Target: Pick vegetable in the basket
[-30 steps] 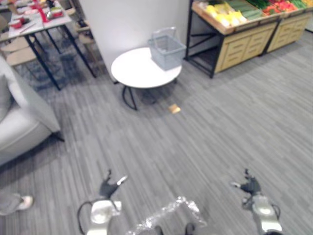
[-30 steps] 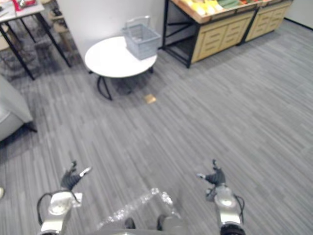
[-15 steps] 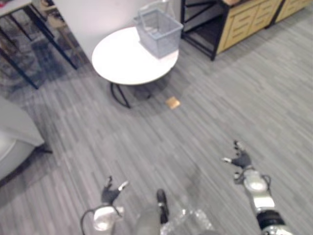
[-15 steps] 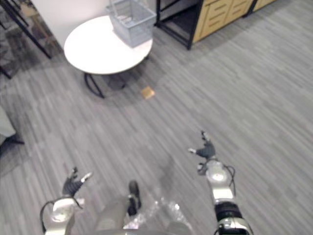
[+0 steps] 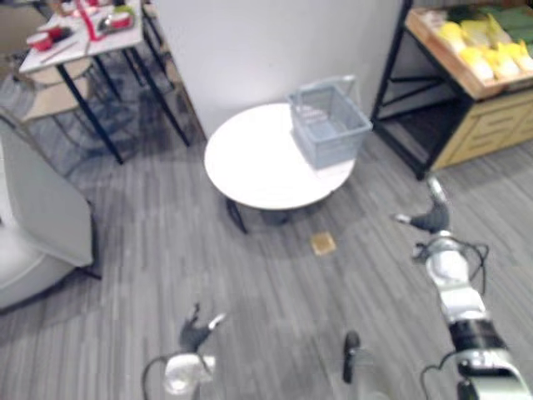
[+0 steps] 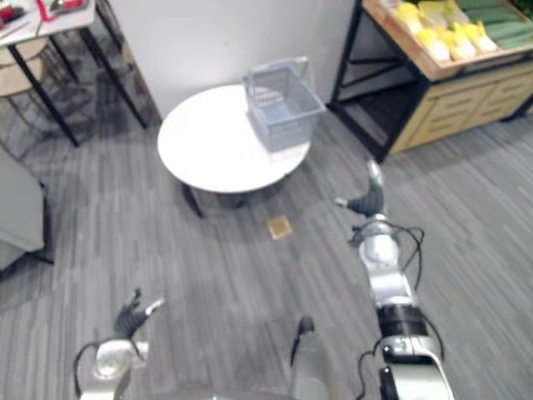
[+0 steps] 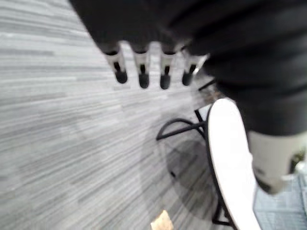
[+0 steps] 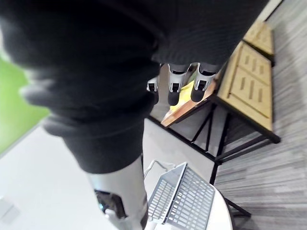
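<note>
Vegetables (image 6: 433, 32), yellow ones with green ones next to them, lie on top of a wooden stand (image 6: 450, 112) that is to the right of the basket (image 6: 283, 104) and a little beyond it. They are well apart from both hands.

The basket is grey plastic with its handle up. It sits at the far right edge of a round white surface (image 6: 208, 150) and looks empty.

The right hand (image 6: 366, 200) is raised in the air on the near side of the basket and a little to its right, short of the stand and touching nothing. Its fingers (image 8: 175, 88) are straight and spread with the thumb out, and it holds nothing. The left hand (image 6: 133, 317) hangs low, well apart from the basket on its near left side, with fingers (image 7: 141, 72) straight and loose, also empty.

A small brown square (image 6: 280, 227) lies on the floor just in front of the surface, between the basket and the robot.

As I judge it, the step in hand is the approach: no vegetable has been picked and nothing has gone into the basket. The next move calls for closing in on the stand to the right of the basket and bringing the right hand over one vegetable. The fingers then need to curl round it firmly before it is carried across to the basket.
</note>
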### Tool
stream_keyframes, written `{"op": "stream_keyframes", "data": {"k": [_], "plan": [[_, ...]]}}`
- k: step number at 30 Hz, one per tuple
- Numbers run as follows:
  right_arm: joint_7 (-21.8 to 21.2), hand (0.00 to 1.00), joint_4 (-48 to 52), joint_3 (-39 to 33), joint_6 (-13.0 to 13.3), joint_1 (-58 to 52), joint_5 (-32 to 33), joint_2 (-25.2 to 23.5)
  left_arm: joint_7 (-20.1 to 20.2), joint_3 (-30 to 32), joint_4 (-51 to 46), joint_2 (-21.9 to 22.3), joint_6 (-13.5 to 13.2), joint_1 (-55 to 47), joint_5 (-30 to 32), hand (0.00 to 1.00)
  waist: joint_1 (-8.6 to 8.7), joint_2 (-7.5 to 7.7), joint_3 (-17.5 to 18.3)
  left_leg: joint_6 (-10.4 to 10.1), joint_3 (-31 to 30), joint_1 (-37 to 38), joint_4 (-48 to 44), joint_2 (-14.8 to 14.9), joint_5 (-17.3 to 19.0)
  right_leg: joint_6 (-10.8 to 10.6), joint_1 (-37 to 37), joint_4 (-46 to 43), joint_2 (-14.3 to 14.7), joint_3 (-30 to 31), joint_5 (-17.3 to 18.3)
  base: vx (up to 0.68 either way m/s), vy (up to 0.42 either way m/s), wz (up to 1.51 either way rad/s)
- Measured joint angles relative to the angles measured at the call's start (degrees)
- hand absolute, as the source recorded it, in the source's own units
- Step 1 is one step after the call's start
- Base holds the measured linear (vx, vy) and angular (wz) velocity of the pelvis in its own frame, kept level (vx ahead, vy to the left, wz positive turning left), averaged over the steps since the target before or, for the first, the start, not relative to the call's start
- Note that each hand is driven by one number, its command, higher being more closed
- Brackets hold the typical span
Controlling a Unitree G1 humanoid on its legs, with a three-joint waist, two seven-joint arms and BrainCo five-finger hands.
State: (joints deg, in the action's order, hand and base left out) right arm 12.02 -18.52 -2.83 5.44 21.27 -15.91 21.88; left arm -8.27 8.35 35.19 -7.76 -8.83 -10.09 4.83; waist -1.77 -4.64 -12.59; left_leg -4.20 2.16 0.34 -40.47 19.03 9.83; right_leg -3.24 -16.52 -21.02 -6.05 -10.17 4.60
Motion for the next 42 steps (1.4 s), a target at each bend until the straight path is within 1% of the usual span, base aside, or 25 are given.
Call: {"op": "stream_keyframes", "data": {"k": [2, 3, 5, 7, 9, 10, 11, 12, 13, 14, 15, 16, 17, 18, 19, 20, 22, 24, 26, 27, 29, 32, 35, 37, 42], "plan": [[0.21, 0.0, -0.02, 1.09, -0.16, 1.8, -0.18, 1.19, -0.03, 0.37, 0.67, 1.89, 0.21, -0.69, -0.1, 0.0, -0.81, -1.1, -1.3, 0.65, 0.67, -6.4, -14.15, 2.76, -0.95, 1.68, 5.48, 2.03, 1.64, -2.12, 1.73, 0.44, -0.266, 0.28], [0.8, 0.0, 0.01, 1.27, -0.22, 2.6, -0.61, 0.82, -0.03, 0.43, 1.12, 2.38, 0.26, -1.07, -0.12, 0.0, -1.22, -0.14, -2.26, 0.77, 3.52, -8.85, -18.2, 2.02, 0.51, 2.48, 10.54, 4.65, 1.56, -3.06, 2.44, 0.5, -0.25, 0.45], [1.3, 0.0, 0.06, 1.61, -0.17, 3.89, -2.27, 1.28, -0.02, 0.51, 1.1, 2.58, 0.25, -1.41, -0.09, 0.0, -2.02, 1.42, -2.54, 1.29, 9.63, -11.67, -15.18, -0.12, 2.53, 2.88, 16.39, 9.86, 1.12, -4.4, 2.76, 0.47, -0.228, 0.35], [1.3, 0.0, 0.04, 2.0, -0.17, 6.37, -2.44, 3.48, 0.0, 0.62, 1.06, 2.63, 0.24, -1.32, -0.07, 0.0, -2.27, 1.98, -2.32, 1.83, 16.9, -14.78, -2.28, -3.68, 3.26, 2.71, 19.67, 14.43, 0.39, -6.05, 2.76, 0.44, -0.075, 0.34], [1.33, 0.0, -0.63, 3.23, -0.28, 8.67, -4.45, 6.53, 0.07, 0.88, 1.07, 2.92, 0.27, -1.03, -0.02, 0.0, -1.95, 1.92, -2.28, 2.31, 21.4, -16.23, 13.21, -7.89, 0.95, 0.92, 21.31, 17.01, -0.39, -7.36, 2.39, 0.46, 0.029, 0.31], [1.37, 0.0, -0.93, 3.89, -0.28, 9.58, -4.53, 8.82, 0.07, 0.91, 1.09, 3.54, 0.25, -1.39, 0.06, 0.0, -1.91, 1.3, -2.11, 2.69, 22.56, -15.34, 24.39, -10.52, -5.11, -0.81, 22.33, 17.54, -0.5, -8.04, 3.13, 0.46, 0.109, 0.14], [1.39, 0.0, -1.78, 4.14, -0.28, 10.08, -4.76, 10.32, 0.0, 0.83, 1.1, 4.31, 0.2, -2.11, 0.15, 0.0, -2.12, -0.29, -1.36, 5.97, 22.14, -14.47, 31.23, -10.84, -13.24, -3.41, 23.47, 16.81, 0.7, -7.99, 4.98, 0.46, 0.124, 0.13], [1.52, 0.0, -2.31, 4.03, -0.39, 9.97, -5.13, 9.83, 0.0, 0.82, 1.8, 4.03, 0.26, -1.77, 0.38, 0.0, -2.23, 1.0, -1.58, 8.68, 22.4, -13.42, 31.4, -12.02, -12.59, -3.84, 23.81, 15.61, -0.1, -7.88, 6.23, 0.45, 0.143, 0.17], [1.39, 0.0, -2.86, 4.4, -0.96, 9.96, -6.45, 9.5, 0.02, 0.31, 2.47, 3.96, 0.41, -1.74, 0.51, 0.0, -2.06, 3.13, -1.47, 7.67, 22.27, -11.45, 32.74, -14.35, -11.11, -4.43, 23.48, 11.65, -2.69, -7.97, 7.62, 0.42, 0.138, 0.25], [1.18, 0.0, -2.86, 4.55, -1.01, 10.04, -6.89, 9.41, 0.2, -0.7, 3.47, 4.42, 0.65, -1.73, 1.06, 0.0, -2.03, 3.83, -1.51, 7.53, 22.11, -8.6, 34.57, -16.02, -9.78, -5.03, 21.46, 3.06, -5.01, -6.91, 8.36, 0.41, 0.137, 0.21], [1.18, 0.0, -2.86, 4.66, -1.03, 10.17, -7.28, 9.19, 0.41, -1.34, 3.84, 4.41, 0.64, -1.92, 1.03, 0.0, -2.11, 3.86, -1.54, 7.89, 22.04, -6.86, 35.34, -16.56, -9.43, -5.13, 19.12, -4.06, -6.29, -5.75, 8.27, 0.4, 0.129, 0.17], [1.21, 0.0, -2.86, 5.51, -1.08, 10.69, -8.68, 8.8, 0.44, -1.37, 3.93, 3.56, 0.71, -1.99, 1.42, 0.0, -1.86, 4.39, -1.75, 8.3, 21.19, -3.93, 36.25, -17.73, -8.17, -6.28, 12.77, -19.8, -8.44, -1.57, 6.53, 0.32, 0.077, 0.21], [1.2, 0.0, -3.0, 5.9, -1.12, 11.19, -8.95, 8.64, 0.34, -1.39, 3.97, 2.9, 0.76, -1.74, 1.84, 0.0, -1.51, 4.68, -2.16, 8.37, 20.68, -2.6, 36.25, -18.0, -7.57, -6.4, 10.18, -26.21, -8.44, 0.83, 6.71, 0.45, 0.02, 0.56], [1.31, 0.0, -4.24, 7.42, -1.13, 12.93, -8.98, 8.64, 0.01, -1.55, 3.98, 1.38, 0.77, -1.07, 2.73, 0.0, -1.19, 4.56, -2.85, 8.45, 19.45, -0.07, 36.36, -17.98, -7.12, -4.65, 5.57, -33.34, -8.02, 3.17, 7.7, 0.36, -0.035, 0.63], [1.35, 0.0, -5.21, 8.1, -1.16, 13.98, -8.97, 8.65, -0.15, -1.78, 4.02, 0.78, 0.76, -0.77, 2.76, 0.0, -0.6, 4.53, -2.88, 8.44, 18.86, 0.43, 36.43, -17.92, -7.13, -3.56, 4.19, -32.79, -8.08, 2.77, 8.33, 0.41, -0.069, 0.9], [1.35, 0.0, -7.35, 8.4, -1.11, 16.68, -8.96, 8.85, -0.27, -1.83, 3.99, -0.01, 0.62, 0.33, 2.74, 0.0, -0.06, 4.18, -3.12, 8.41, 17.07, 0.76, 36.51, -17.39, -7.14, -1.07, 1.87, -25.2, -7.85, 1.5, 9.39, 0.25, -0.067, 0.69], [1.36, 0.0, -9.06, 8.44, -1.13, 19.13, -8.95, 10.02, -0.24, -1.89, 4.01, -0.49, 0.59, 1.96, 2.73, 0.0, -0.06, 3.8, -3.55, 7.65, 15.38, 0.59, 36.87, -16.69, -6.88, -0.69, 0.57, -12.85, -7.38, 1.47, 9.35, 0.29, -0.161, 0.74], [1.32, 0.0, -10.76, 8.47, -1.16, 21.26, -8.95, 12.56, -0.11, -3.21, 4.01, -1.87, 0.41, 3.55, 2.72, 0.0, -0.08, 4.05, -4.09, 5.13, 13.65, -0.03, 36.82, -16.12, -5.71, -1.1, 0.54, 3.96, -7.18, 4.47, 3.66, 0.32, -0.294, 0.82], [1.3, 0.0, -13.04, 8.55, -1.23, 22.87, -8.96, 13.05, 0.12, -3.9, 3.96, -4.7, 0.0, 3.26, 2.72, 0.0, -0.21, 7.45, -4.68, 1.72, 11.93, -0.18, 35.47, -17.4, -3.9, -0.73, 0.6, 11.68, -8.92, 6.45, -9.59, 0.24, -0.297, 0.58], [1.28, 0.0, -13.76, 8.84, -1.17, 23.3, -8.96, 13.4, 0.1, -3.78, 4.34, -5.35, -0.02, 3.23, 2.72, 0.0, -0.27, 8.47, -4.73, 0.79, 11.57, -0.22, 34.99, -17.87, -3.4, -3.23, 0.73, 11.89, -9.56, 6.73, -9.84, 0.24, -0.376, 0.13], [1.23, 0.0, -17.08, 11.17, -1.36, 28.18, -8.98, 16.01, 0.18, -3.71, 4.94, -3.65, -0.64, 2.73, 2.75, 0.0, -0.17, 3.85, -5.53, -1.92, 12.55, -3.32, 33.49, -12.35, -2.46, -3.62, 0.39, 16.17, -4.73, 4.65, -11.45, 0.25, -0.389, -0.17], [1.23, 0.0, -23.31, 13.09, -1.58, 35.05, -8.98, 21.37, 0.16, -3.72, 5.07, -3.41, -0.78, 3.75, 2.68, 0.0, -0.03, 1.05, -7.83, -4.12, 12.84, -4.2, 36.39, -9.11, -3.88, -2.79, 0.42, 20.72, -0.77, 3.74, -13.56, 0.13, -0.202, -0.16], [1.24, 0.0, -27.7, 15.2, -1.65, 41.73, -8.97, 27.26, 0.13, -3.74, 5.5, -3.0, -1.87, 5.35, 2.33, 0.0, 0.25, -1.29, -9.7, -4.77, 12.64, -6.46, 37.49, -8.29, -4.6, -2.4, -1.11, 22.9, 0.3, 3.11, -14.49, 0.05, -0.1, -0.02], [1.34, 0.0, -29.57, 15.5, -1.63, 44.53, -8.98, 29.02, 0.04, -3.76, 6.04, -2.89, -1.98, 6.65, 2.14, 0.0, 0.25, -2.2, -10.37, -4.88, 12.52, -8.53, 37.65, -8.43, -5.01, -2.6, -2.33, 24.94, 0.3, 2.9, -15.81, 0.02, -0.027, 0.08], [1.31, 0.0, -32.04, 20.19, -1.45, 46.26, -9.12, 29.47, -0.22, -5.3, 6.25, -1.11, -2.67, 7.91, 0.83, 0.0, -0.08, -4.21, -12.49, -4.75, 12.55, -11.45, 38.43, -8.97, -5.77, -2.54, -4.58, 27.03, 0.08, 2.94, -17.09, 0.0, -0.003, 0.01]]}}
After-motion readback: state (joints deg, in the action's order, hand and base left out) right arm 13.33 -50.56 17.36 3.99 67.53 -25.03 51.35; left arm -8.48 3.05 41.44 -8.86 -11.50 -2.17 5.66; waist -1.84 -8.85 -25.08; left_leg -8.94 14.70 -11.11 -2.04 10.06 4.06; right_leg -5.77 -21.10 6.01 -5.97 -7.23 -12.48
